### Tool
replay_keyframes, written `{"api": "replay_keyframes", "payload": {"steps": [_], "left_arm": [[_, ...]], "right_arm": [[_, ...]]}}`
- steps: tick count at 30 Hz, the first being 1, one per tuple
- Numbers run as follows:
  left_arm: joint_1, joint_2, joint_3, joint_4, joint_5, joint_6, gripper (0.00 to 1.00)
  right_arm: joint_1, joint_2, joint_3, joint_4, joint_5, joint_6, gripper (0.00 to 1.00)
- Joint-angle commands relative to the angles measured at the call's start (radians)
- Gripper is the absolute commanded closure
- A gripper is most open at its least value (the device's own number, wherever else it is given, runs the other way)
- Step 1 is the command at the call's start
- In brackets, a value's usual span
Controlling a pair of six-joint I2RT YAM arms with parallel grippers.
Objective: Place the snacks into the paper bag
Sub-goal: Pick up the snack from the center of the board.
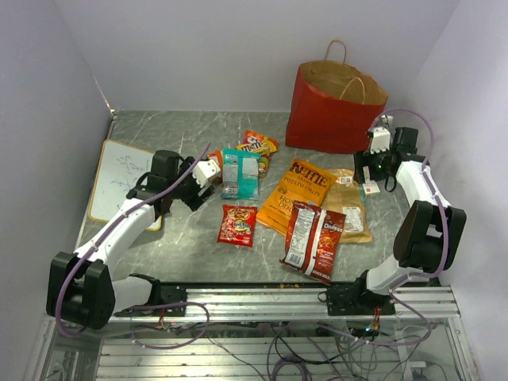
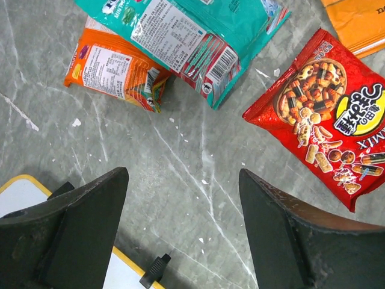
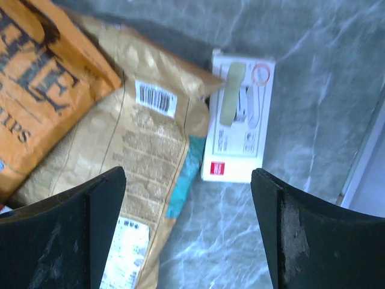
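The red paper bag (image 1: 333, 107) stands open at the back right. The snacks lie on the table: orange Kettle bag (image 1: 298, 194), red Doritos bag (image 1: 314, 238), tan bag (image 1: 350, 205), teal pack (image 1: 240, 173), small red pack (image 1: 237, 225), and orange and yellow candy packs (image 1: 259, 144). My left gripper (image 1: 198, 193) is open and empty over bare table (image 2: 183, 174), near the teal pack (image 2: 180, 36), a small orange pack (image 2: 114, 69) and the small red pack (image 2: 328, 114). My right gripper (image 1: 371, 176) is open and empty (image 3: 187, 174) above the tan bag's edge (image 3: 138, 156).
A flat white board (image 1: 123, 178) with a yellow rim lies at the left, its corner under my left fingers (image 2: 24, 192). A small white box (image 3: 237, 132) lies beside the tan bag, just below the paper bag. Walls enclose the table on three sides.
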Motion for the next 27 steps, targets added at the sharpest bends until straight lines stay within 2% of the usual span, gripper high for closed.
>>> {"api": "replay_keyframes", "payload": {"steps": [1, 7, 16, 27], "left_arm": [[-0.022, 0.019, 0.003, 0.035, -0.074, -0.010, 0.16], [-0.024, 0.066, 0.006, 0.018, -0.109, -0.009, 0.16], [-0.024, 0.075, -0.002, 0.027, -0.103, 0.001, 0.16], [-0.024, 0.027, -0.009, 0.020, -0.089, 0.001, 0.17]], "right_arm": [[-0.076, 0.008, -0.029, -0.155, -0.101, -0.062, 0.15], [-0.175, 0.028, -0.069, -0.245, -0.187, -0.076, 0.19], [-0.186, 0.118, -0.086, -0.231, -0.311, -0.050, 0.27], [-0.188, 0.211, -0.111, -0.160, -0.356, -0.005, 0.31]]}}
